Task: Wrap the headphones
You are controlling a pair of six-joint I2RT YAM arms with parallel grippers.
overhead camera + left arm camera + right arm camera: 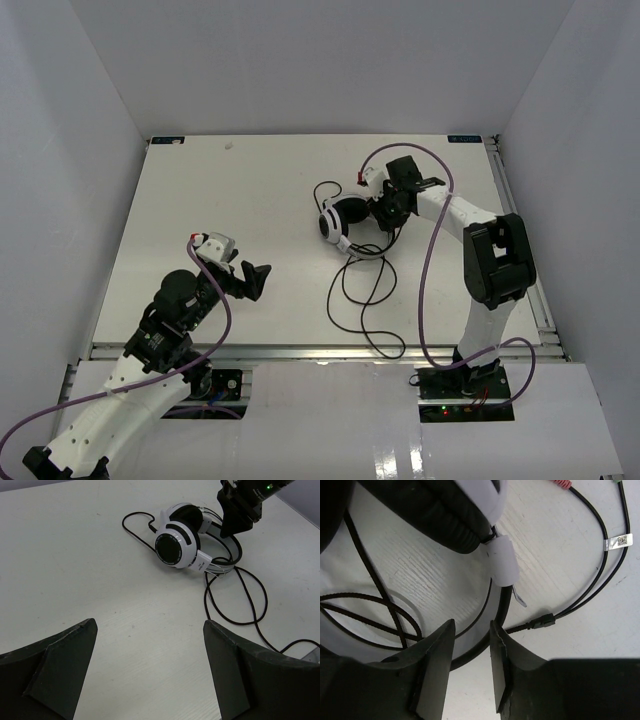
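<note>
The headphones (338, 222) lie on the white table at the back right, with white ear cups, black pads and a black-and-white headband. Their thin black cord (362, 300) trails in loops toward the near edge. My right gripper (386, 212) is down on the headband, its fingers partly open at the band (472, 625), with an ear pad (435, 515) just beyond. My left gripper (251, 279) is open and empty, well to the left of the headphones. In the left wrist view the headphones (176, 545) lie ahead of its spread fingers (149, 626).
Purple robot cables (432, 260) loop over both arms. The cord's plugs and a tagged branch (618, 541) lie beside the headphones. The table's raised rail (300, 351) runs along the near edge. White walls enclose the table on three sides.
</note>
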